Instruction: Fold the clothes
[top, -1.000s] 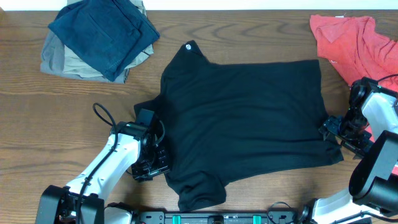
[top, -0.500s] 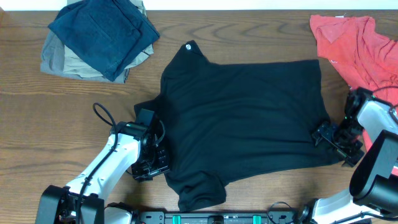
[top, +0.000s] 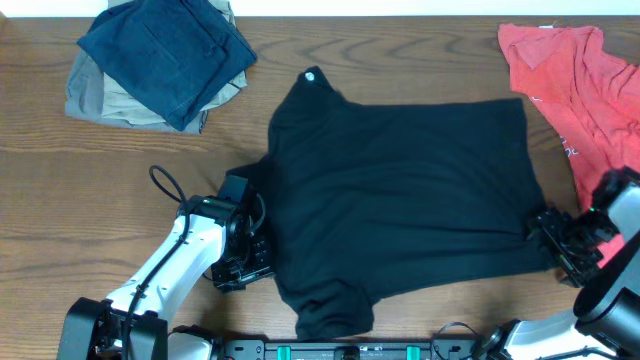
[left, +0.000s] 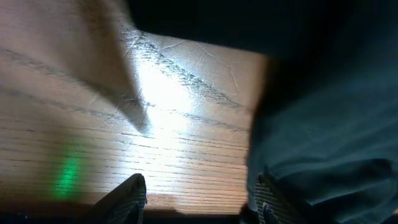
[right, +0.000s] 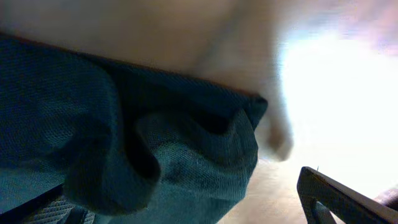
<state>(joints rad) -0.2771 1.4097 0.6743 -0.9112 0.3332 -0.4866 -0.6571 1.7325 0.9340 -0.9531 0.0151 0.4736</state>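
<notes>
Spreading black shirt (top: 400, 200) flat mid-tabletop (top: 100, 200) | right claw (top: 562, 240) at shirt's hem corner, grip unclear | left claw (top: 240, 268) at sleeve, seemingly parted, empty | you pull evenly, low.

black shirt (top: 400, 200) | spread flat, table centre | red shirt (top: 570, 75) | crumpled, far-right corner

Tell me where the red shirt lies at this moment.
In the overhead view the red shirt lies crumpled at the table's far right corner, just right of the black shirt.
</notes>
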